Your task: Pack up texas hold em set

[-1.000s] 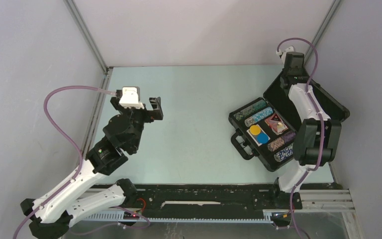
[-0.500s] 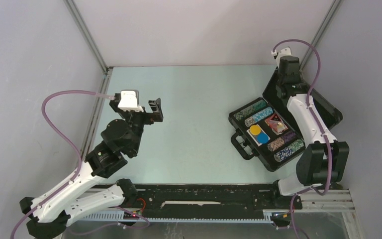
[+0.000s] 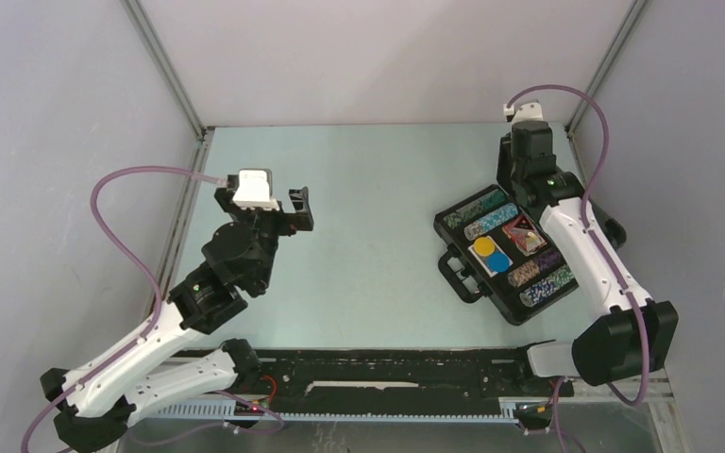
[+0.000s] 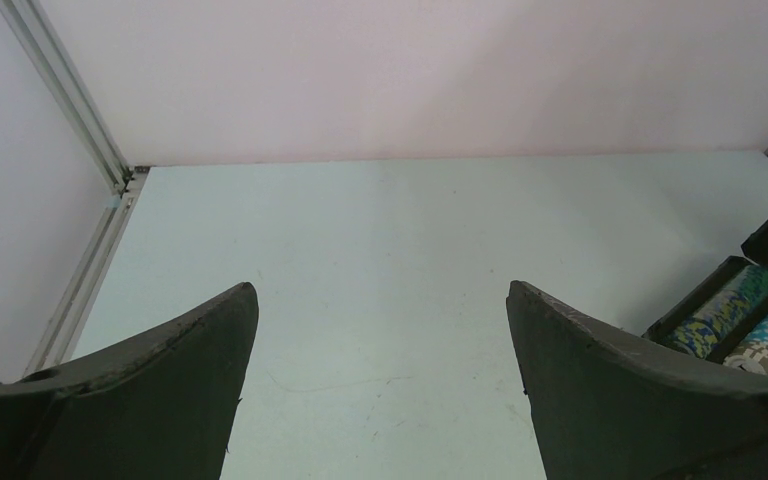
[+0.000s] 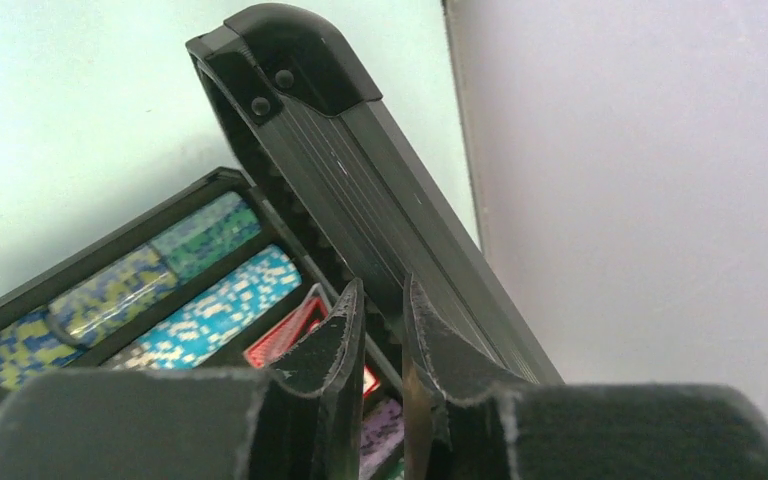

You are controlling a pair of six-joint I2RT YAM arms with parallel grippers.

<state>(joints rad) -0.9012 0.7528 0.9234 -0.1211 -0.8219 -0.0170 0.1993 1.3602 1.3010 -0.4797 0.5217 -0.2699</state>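
Note:
The texas hold em set's black case [image 3: 449, 222] lies open at the right of the table, handle [image 3: 455, 276] facing the middle. Its tray holds rows of coloured chips [image 3: 491, 221], a yellow disc [image 3: 482, 247], a blue disc [image 3: 498, 261] and a red triangular marker [image 3: 521, 226]. In the right wrist view the lid [image 5: 360, 190] stands steeply tilted over the chips [image 5: 220, 300]. My right gripper [image 5: 382, 285] hangs by the lid's inner face, open only by a narrow gap with the lid's edge in it. My left gripper [image 4: 380, 290] is wide open above bare table, far left of the case.
The enclosure's walls and metal corner posts [image 3: 165, 71] close in the table on three sides. The right wall [image 5: 640, 180] runs close behind the lid. A black rail [image 3: 387, 368] with the arm bases lines the near edge.
My right arm has swung up and leftward, its gripper moving toward the case's far corner. The lid has risen from lying open at the right to a steep tilt. The left arm barely shifted.

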